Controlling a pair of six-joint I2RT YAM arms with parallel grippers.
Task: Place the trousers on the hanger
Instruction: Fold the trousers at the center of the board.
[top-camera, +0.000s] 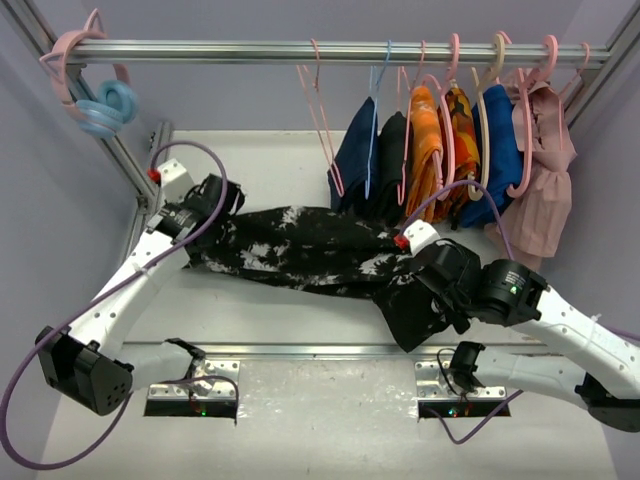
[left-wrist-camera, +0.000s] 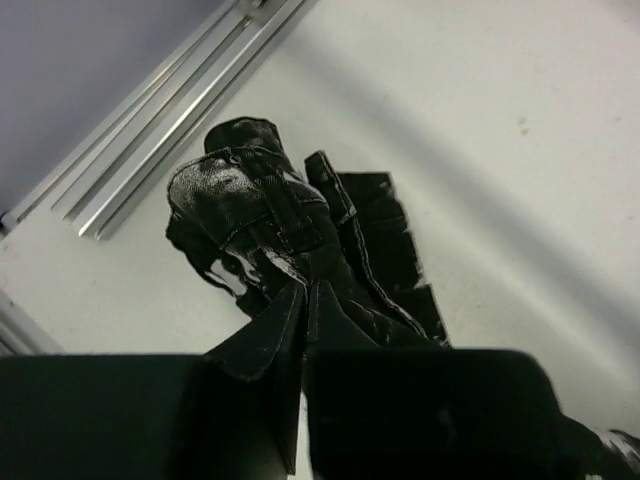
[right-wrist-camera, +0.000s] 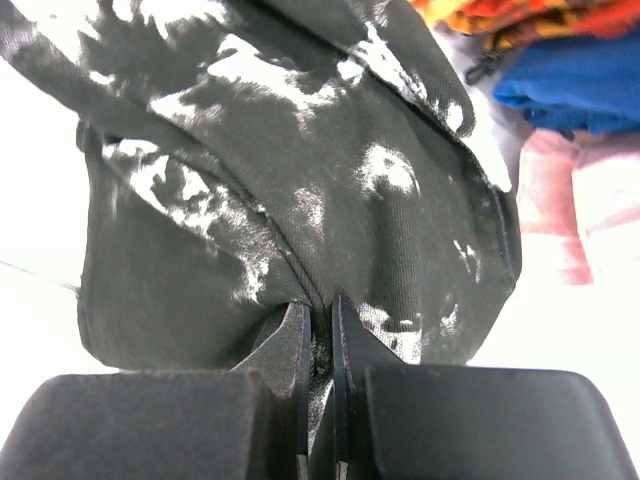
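Note:
The trousers (top-camera: 310, 250), black with white splatter marks, stretch across the table between my two grippers. My left gripper (top-camera: 208, 200) is shut on their left end, where the fabric (left-wrist-camera: 265, 220) bunches just past the fingertips. At their right end my right gripper (top-camera: 440, 275) is shut on a fold of the cloth (right-wrist-camera: 330, 170), pinched between the fingers (right-wrist-camera: 292, 335). The hanger (top-camera: 322, 120), thin and pink, hangs empty from the rail above the trousers' right half, left of the other clothes.
A metal rail (top-camera: 250, 50) runs across the top. On it hang a thin blue hanger (top-camera: 378, 110) with dark garments, then orange (top-camera: 425, 135), blue (top-camera: 500, 150) and pink (top-camera: 545, 170) clothes. Headphones (top-camera: 95, 90) hang at the rail's left end. A slanted frame post (top-camera: 130, 160) stands left.

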